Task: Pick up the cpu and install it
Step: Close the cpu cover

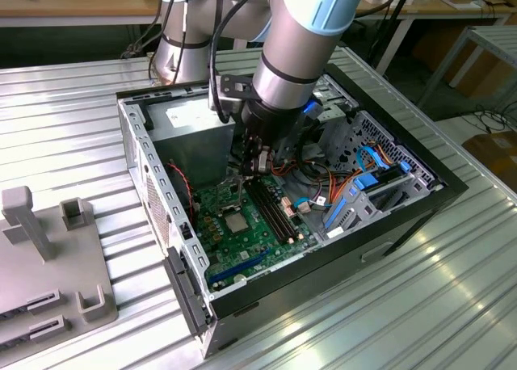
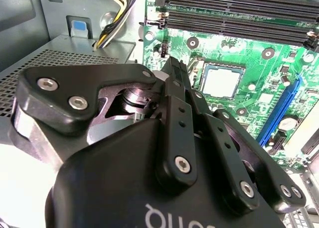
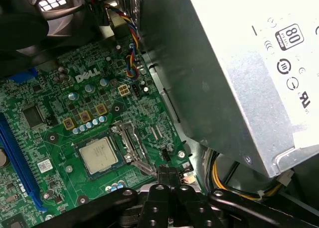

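The cpu (image 1: 237, 222) is a small silver-grey square lying flat in its socket on the green motherboard (image 1: 242, 253) inside the open computer case. It also shows in both wrist views (image 2: 222, 82) (image 3: 98, 155). My gripper (image 1: 254, 164) hangs above the board, close to the power supply and a short way off the cpu. Its black fingers (image 3: 168, 174) are pressed together with nothing between them, and the tips (image 2: 174, 71) are clear of the chip. The hinged metal socket frame (image 3: 130, 141) stands open beside the cpu.
The grey power supply (image 1: 190, 136) (image 3: 239, 73) rises right beside the gripper. Long black memory slots (image 1: 273, 212) (image 2: 234, 9) run past the socket. Blue and orange cables (image 1: 367, 172) fill the case at the exterior view's right. A grey fixture (image 1: 40, 257) sits on the ribbed table.
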Robot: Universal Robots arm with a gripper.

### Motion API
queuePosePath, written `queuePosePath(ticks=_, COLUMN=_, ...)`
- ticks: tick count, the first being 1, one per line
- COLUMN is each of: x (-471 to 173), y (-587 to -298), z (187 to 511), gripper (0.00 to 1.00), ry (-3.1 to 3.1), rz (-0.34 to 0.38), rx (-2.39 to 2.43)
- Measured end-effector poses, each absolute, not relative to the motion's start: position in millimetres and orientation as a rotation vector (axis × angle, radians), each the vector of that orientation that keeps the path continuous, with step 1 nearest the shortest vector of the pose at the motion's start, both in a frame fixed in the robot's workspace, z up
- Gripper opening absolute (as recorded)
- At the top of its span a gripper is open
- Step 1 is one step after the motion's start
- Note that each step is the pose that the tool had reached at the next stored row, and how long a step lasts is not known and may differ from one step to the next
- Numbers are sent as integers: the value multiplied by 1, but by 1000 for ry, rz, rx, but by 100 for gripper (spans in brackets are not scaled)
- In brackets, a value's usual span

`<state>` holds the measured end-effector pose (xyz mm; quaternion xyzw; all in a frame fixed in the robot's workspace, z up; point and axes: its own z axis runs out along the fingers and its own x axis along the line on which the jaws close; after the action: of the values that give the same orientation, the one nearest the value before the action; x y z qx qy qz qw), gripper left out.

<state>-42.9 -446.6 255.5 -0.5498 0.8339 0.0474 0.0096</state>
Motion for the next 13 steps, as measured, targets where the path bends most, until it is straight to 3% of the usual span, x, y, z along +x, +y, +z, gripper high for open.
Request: queuePosePath(ticks=13, x=-43, y=-447, z=258, gripper=11, ry=2604, rz=148, rx=-1717)
